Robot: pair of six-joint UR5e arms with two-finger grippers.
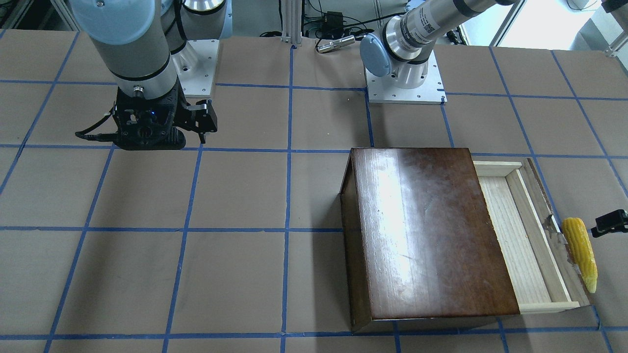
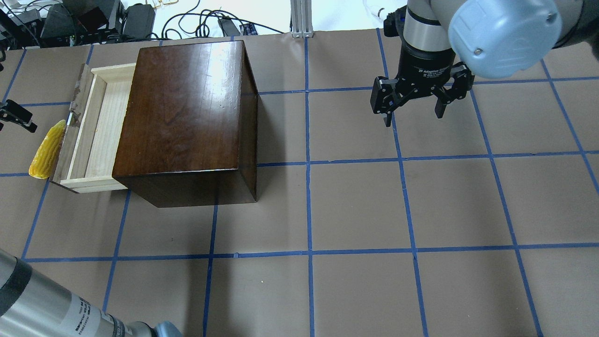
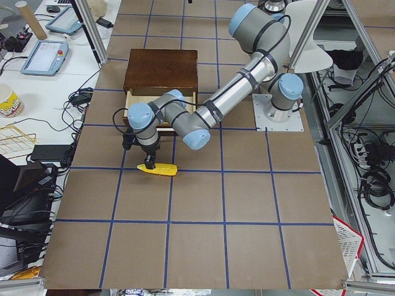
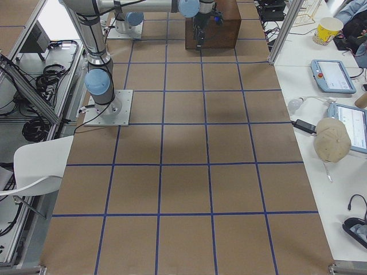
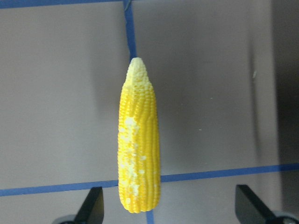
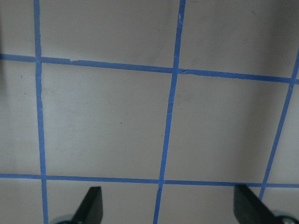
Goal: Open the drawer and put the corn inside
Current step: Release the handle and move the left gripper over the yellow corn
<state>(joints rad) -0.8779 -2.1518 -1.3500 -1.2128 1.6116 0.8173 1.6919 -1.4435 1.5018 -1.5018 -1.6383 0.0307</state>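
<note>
The drawer is pulled out of the dark brown cabinet; its pale wood tray is empty, as the front-facing view also shows. The yellow corn lies on the table just outside the drawer's dark front panel, parallel to it. My left gripper is open, its fingers spread well above the corn without touching it. Only part of it shows at the frame edge in the overhead view. My right gripper is open and empty, far from the cabinet, above bare table.
The table is brown paper with a blue tape grid. The two arm bases stand at the robot's side. Cables and power bricks lie beyond the table's far edge behind the cabinet.
</note>
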